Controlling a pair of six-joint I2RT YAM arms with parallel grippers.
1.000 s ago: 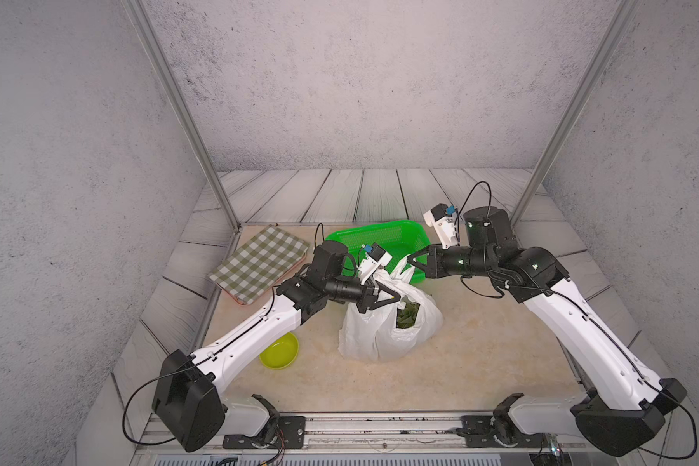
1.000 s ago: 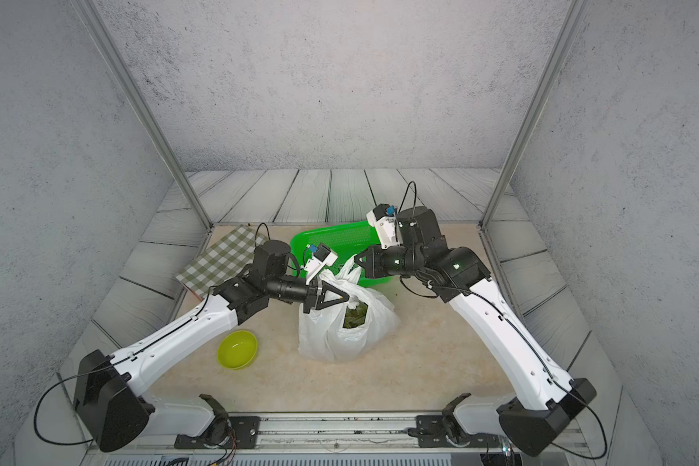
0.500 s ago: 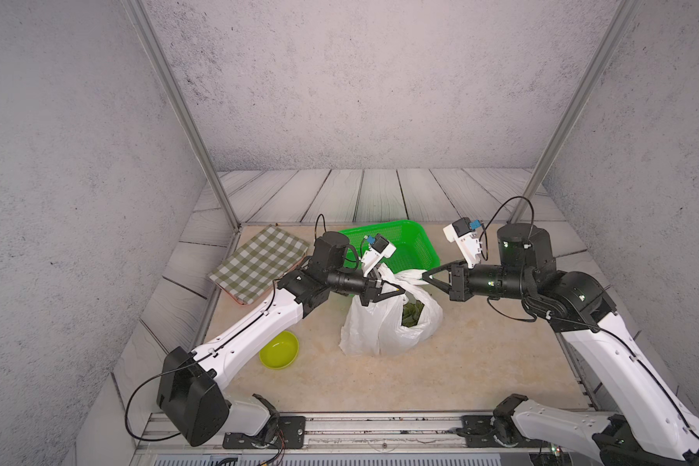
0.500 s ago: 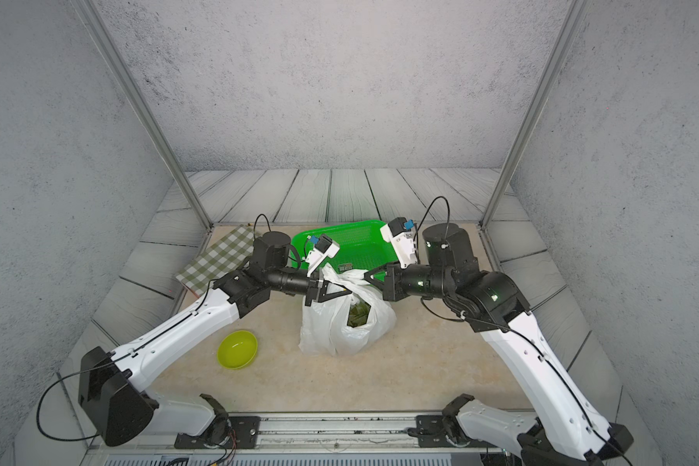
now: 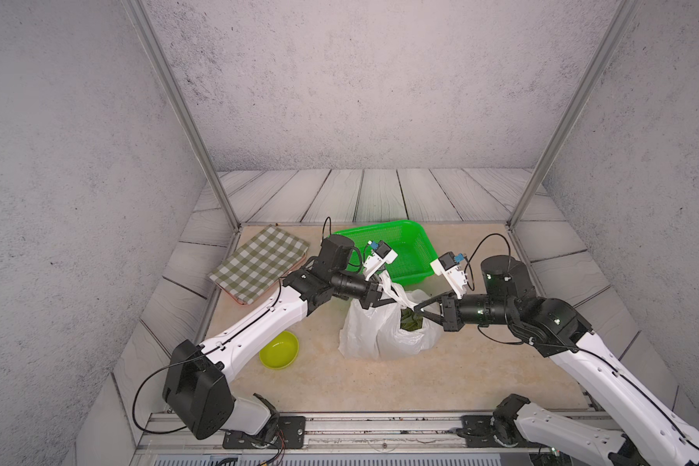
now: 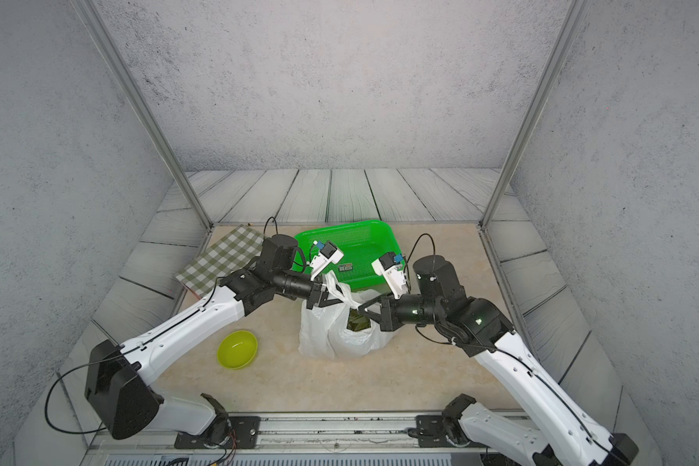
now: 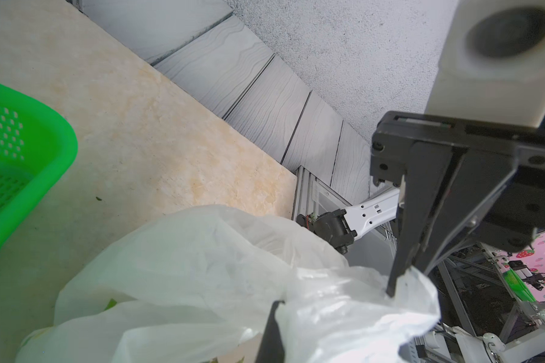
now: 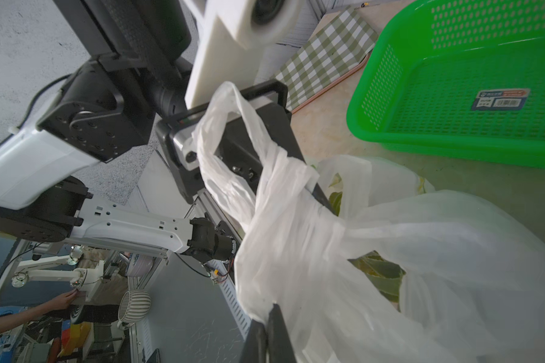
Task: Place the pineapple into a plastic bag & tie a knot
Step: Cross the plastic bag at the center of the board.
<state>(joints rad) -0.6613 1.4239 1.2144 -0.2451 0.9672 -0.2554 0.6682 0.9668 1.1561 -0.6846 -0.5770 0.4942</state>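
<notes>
Beige marbled tabletop [image 5: 461,363], grey plank surround [image 5: 380,193], grey walls [image 5: 360,80], left hand [image 5: 382,297] and right hand [image 5: 417,308] clamped on plastic bag [image 5: 380,339]

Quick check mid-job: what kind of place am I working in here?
Likely a lab data-collection booth, not a home: grey panel walls and aluminium posts enclose the beige table, and the right wrist view shows other robot rigs beyond it.

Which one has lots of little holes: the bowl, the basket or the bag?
The green basket: its walls and floor are dotted with holes. The yellow bowl and the white bag have solid sides.
</notes>
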